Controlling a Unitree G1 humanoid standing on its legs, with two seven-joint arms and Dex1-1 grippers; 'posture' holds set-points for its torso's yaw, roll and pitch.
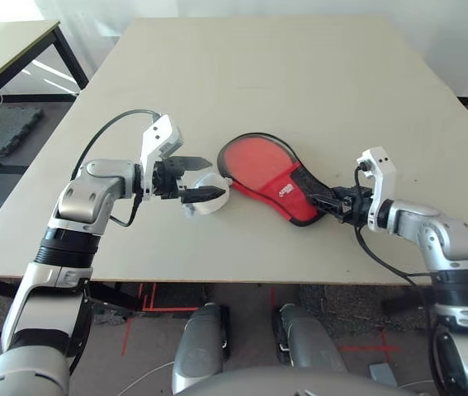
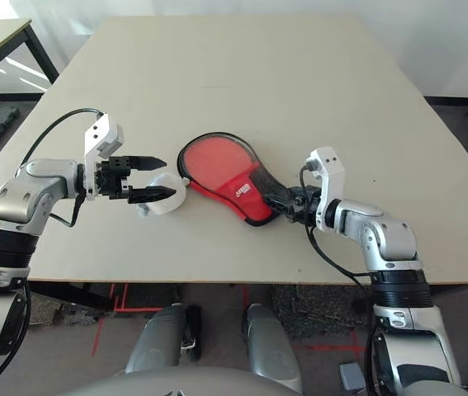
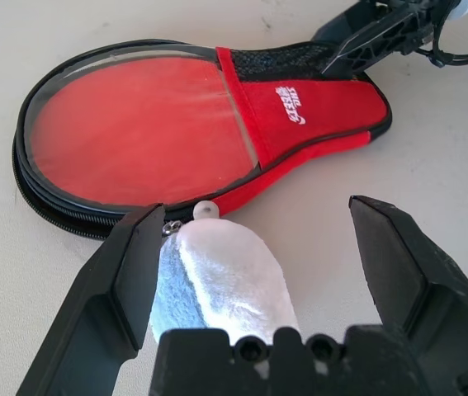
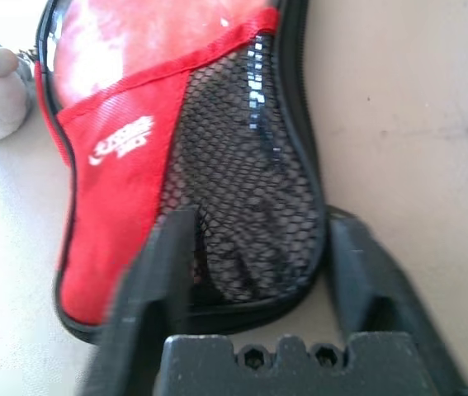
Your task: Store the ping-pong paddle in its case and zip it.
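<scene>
Your right gripper (image 4: pixel 261 216) is closing on the case's (image 3: pixel 333 111) narrow end; your left gripper (image 3: pixel 258 206) is spread by the pouch (image 3: pixel 229 272).

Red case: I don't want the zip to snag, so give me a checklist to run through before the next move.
1. Paddle inside the case: ok, its red face shows through the clear window.
2. Right gripper at the case's narrow end: ok.
3. Right gripper's hold firm: cannot tell.
4. Left gripper holding the plush pouch by the zipper pull: not ok, its fingers stand open with the pouch between them.
5. Pouch fastened to the pull: cannot tell.
6. Zip fully closed: cannot tell; only part of its track is in clear sight.
</scene>
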